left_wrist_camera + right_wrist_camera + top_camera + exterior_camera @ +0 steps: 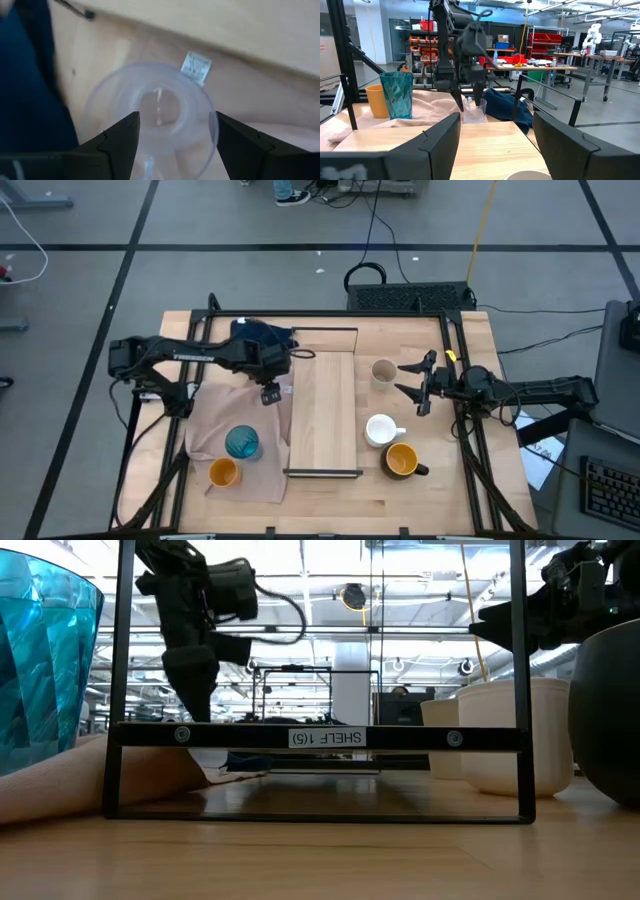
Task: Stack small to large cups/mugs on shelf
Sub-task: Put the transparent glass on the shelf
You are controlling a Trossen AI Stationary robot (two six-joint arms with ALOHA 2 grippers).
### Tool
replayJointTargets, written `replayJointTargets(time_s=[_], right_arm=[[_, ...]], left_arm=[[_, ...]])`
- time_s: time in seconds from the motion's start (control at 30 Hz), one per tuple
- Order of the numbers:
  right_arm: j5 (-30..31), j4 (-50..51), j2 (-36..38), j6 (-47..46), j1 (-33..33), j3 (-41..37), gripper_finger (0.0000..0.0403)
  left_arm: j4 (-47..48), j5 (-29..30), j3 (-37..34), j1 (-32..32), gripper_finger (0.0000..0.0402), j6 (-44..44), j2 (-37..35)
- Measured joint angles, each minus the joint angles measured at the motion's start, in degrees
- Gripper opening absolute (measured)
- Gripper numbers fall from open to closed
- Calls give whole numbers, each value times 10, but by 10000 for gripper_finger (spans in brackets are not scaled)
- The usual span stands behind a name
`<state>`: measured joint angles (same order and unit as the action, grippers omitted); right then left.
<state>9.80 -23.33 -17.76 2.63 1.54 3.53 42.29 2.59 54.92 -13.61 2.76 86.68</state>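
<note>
The clear glass (150, 107) stands upright on the beige cloth (215, 420), beside the long light-wood shelf (323, 415); it also shows in the right wrist view (474, 111). My left gripper (270, 387) hangs over it, open and pointing down, with its fingers down at the rim. My right gripper (415, 385) is open and empty beside the beige-grey cup (383, 372). The white mug (380, 430) and the dark-handled orange mug (402, 461) stand right of the shelf. The teal tumbler (242, 442) and the small orange cup (223, 472) stand on the cloth. My left gripper comes at the clear glass from above, pointing down. One finger (457, 100) stands outside the wall, the other (478, 97) over the mouth near the rim (210, 115). I cannot tell whether either finger touches the glass.
A dark blue cloth (262, 340) lies at the far side, behind the left gripper. The shelf's black end frame (320, 737) stands close in the low view. Black frame rails (465, 430) run along the table's sides. The shelf top is bare.
</note>
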Motion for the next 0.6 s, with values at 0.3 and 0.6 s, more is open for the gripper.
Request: replayJointTargets(time_s=[0.3,0.6], right_arm=[[0,0,0,0,0,0,242],[0,1,0,0,0,0,242]], left_arm=[[5,-2,0,0,243,6,35],[3,-19,0,1,243,7,35]])
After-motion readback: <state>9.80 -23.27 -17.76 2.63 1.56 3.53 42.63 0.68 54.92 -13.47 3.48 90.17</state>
